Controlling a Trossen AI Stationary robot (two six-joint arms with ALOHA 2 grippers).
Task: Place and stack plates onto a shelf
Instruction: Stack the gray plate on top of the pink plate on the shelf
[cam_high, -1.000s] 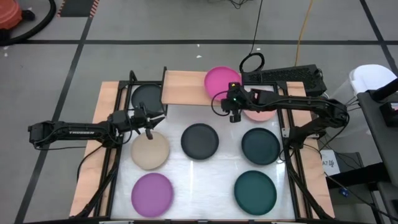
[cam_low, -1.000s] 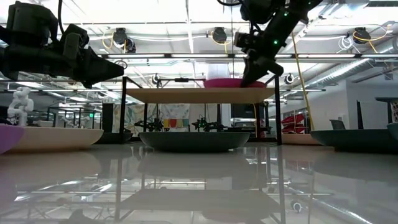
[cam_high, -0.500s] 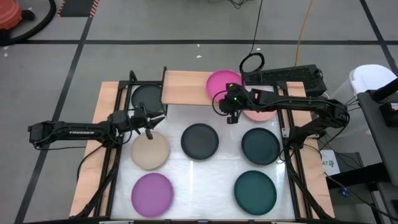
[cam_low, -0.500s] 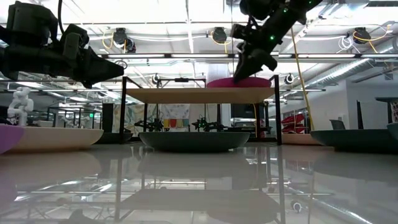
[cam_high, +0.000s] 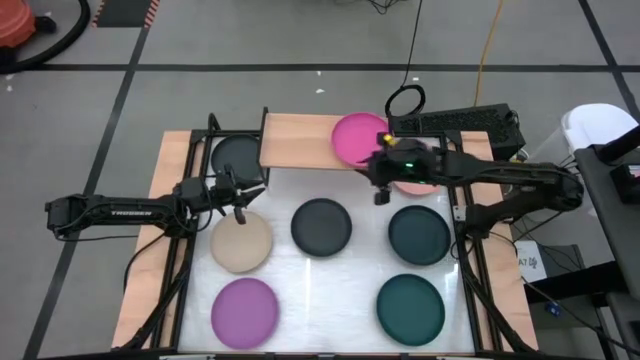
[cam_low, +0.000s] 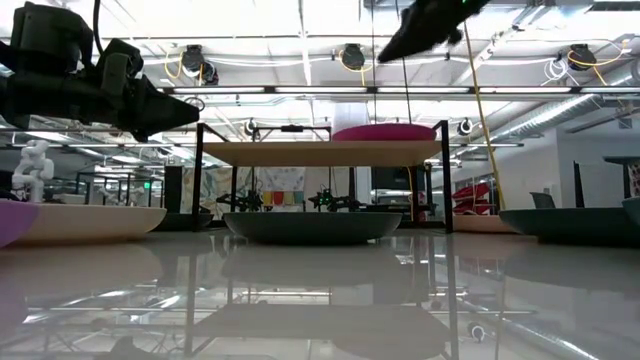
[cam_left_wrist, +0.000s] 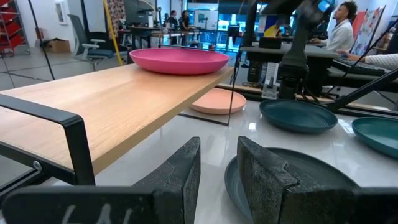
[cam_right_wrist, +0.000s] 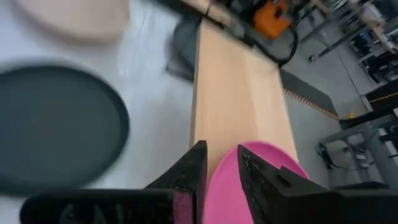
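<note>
Table (cam_high: 300, 290): white top with wooden edges; carries the shelf and the loose plates.
Shelf (cam_high: 300, 140): light wooden board on thin black legs, at the far edge of the table.
Magenta plate (cam_high: 358, 135): lies flat on the shelf's right end, nothing touching it.
Charcoal plate (cam_high: 321, 225): mid-table.
Second charcoal plate (cam_high: 236, 153): beside the shelf's left end.
Beige plate (cam_high: 241, 243): left of the middle charcoal plate.
Purple plate (cam_high: 245, 311): near left corner of the table.
Teal plates: one (cam_high: 418, 233) right of the charcoal plate, one (cam_high: 409, 306) nearer the front edge.
Pink plate (cam_high: 416, 184): beside the shelf's right end, mostly hidden under the right arm.
Right gripper (cam_high: 383, 178): in the air just off the shelf's front right corner, between magenta and pink plates; fingers (cam_right_wrist: 189, 171) a narrow gap apart, holding nothing.
Left gripper (cam_high: 240, 196): hangs over the beige plate's far edge; fingers (cam_left_wrist: 180, 174) slightly parted, empty.
</note>
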